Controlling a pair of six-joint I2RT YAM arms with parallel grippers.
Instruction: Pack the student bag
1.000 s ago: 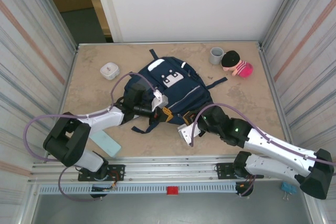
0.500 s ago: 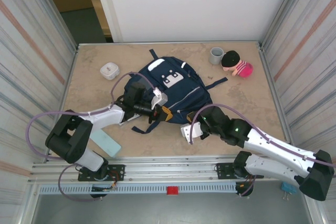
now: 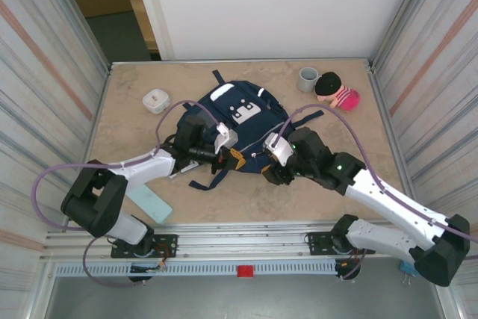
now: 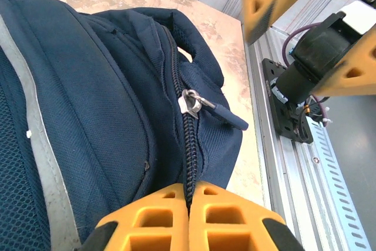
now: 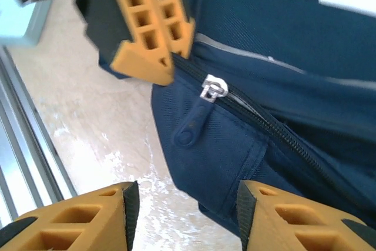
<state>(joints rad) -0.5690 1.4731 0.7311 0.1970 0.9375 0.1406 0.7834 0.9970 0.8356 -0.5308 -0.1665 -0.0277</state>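
The student bag (image 3: 243, 126), a navy backpack with a white dotted patch, lies flat in the middle of the table. My left gripper (image 3: 234, 158) is shut on the bag's zipper seam (image 4: 189, 174) at its near corner. In the left wrist view the fingers (image 4: 158, 216) pinch the seam just below the silver zipper slider (image 4: 190, 101). My right gripper (image 3: 263, 166) hangs open just right of it. Its pads (image 5: 130, 207) stand wide apart in front of the bag's corner (image 5: 235, 163), and the slider (image 5: 212, 88) with its navy pull tab (image 5: 189, 130) lies a little beyond them.
A white lidded box (image 3: 156, 100) sits at the back left. A grey cup (image 3: 308, 78) and a pink-striped plush doll (image 3: 337, 92) stand at the back right. A pale green flat item (image 3: 149, 203) lies near the left arm's base. Metal rails (image 3: 246, 244) line the near edge.
My right gripper has opened and turned in place at the bag's near corner, beside the left gripper. The left gripper kept its grip on the seam.
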